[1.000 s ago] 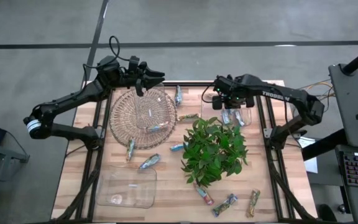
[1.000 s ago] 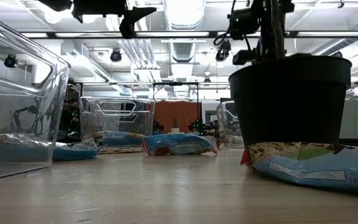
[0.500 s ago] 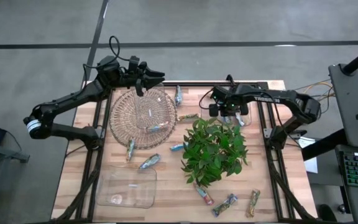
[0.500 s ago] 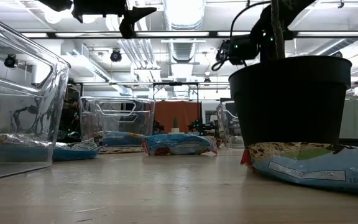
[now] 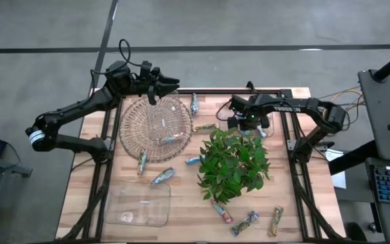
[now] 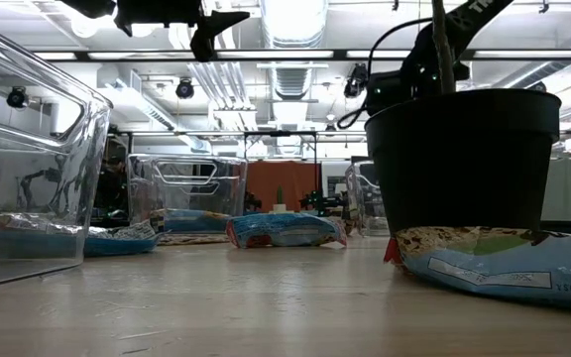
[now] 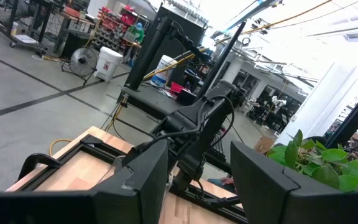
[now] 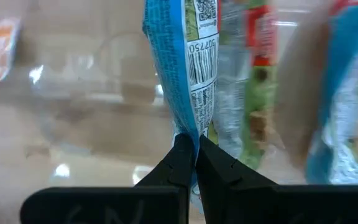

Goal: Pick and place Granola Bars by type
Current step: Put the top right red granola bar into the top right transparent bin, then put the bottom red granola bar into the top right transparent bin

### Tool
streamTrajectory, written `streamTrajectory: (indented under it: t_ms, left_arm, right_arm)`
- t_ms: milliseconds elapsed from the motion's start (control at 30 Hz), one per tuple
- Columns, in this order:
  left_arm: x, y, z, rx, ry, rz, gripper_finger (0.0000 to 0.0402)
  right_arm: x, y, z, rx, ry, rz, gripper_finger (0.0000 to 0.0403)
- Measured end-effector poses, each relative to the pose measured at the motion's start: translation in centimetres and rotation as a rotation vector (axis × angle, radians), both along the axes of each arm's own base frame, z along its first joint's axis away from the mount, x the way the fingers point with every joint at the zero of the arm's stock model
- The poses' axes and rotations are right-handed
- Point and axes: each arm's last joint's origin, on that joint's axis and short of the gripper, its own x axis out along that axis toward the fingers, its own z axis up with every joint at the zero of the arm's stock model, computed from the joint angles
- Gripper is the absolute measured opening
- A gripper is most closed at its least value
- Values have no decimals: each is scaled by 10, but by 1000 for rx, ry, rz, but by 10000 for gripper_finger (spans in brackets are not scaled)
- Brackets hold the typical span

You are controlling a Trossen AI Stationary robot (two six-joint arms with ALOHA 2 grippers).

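Between the closed black jaws of the right gripper [image 8: 194, 155] a granola bar [image 8: 185, 68] is showing bright blue foil with a white barcode panel and a green strip; just beyond the jaws other bars [image 8: 253, 87] are showing green, red and tan print; the plant [image 5: 233, 163] is wearing vivid green leaves over a black pot [image 6: 462, 164]; the surface [image 5: 181, 224] is showing pale striped wood.
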Motion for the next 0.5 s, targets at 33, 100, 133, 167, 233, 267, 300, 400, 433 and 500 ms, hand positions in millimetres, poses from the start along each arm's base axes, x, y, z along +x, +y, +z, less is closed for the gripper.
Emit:
streamTrajectory:
  t_ms: [33, 100, 133, 167, 233, 267, 300, 400, 433, 500]
  left_arm:
    - [0, 0, 0, 0, 0, 0, 158]
    - [0, 0, 0, 0, 0, 0, 158]
    - [0, 0, 0, 0, 0, 0, 158]
    - [0, 0, 0, 0, 0, 0, 158]
    - [0, 0, 0, 0, 0, 0, 158]
    - [0, 0, 0, 0, 0, 0, 158]
    - [0, 0, 0, 0, 0, 0, 158]
    - [0, 0, 0, 0, 0, 0, 158]
    - [0, 0, 0, 0, 0, 0, 158]
    - [0, 0, 0, 0, 0, 0, 158]
  right_arm:
    - [2, 0, 1, -3, -12, 17, 9]
    - [2, 0, 1, -3, -13, 21, 9]
    - [1, 0, 1, -1, -10, 13, 9]
    - [1, 0, 1, 0, -10, 4, 11]
    - [1, -1, 1, -1, -10, 1, 18]
    - [1, -1, 1, -1, -10, 1, 24]
    - [1, -1, 1, 0, -10, 1, 30]
    - [1, -1, 1, 1, -8, -2, 53]
    - [1, -1, 1, 3, -5, -3, 61]
    - [0, 0, 1, 3, -3, -2, 78]
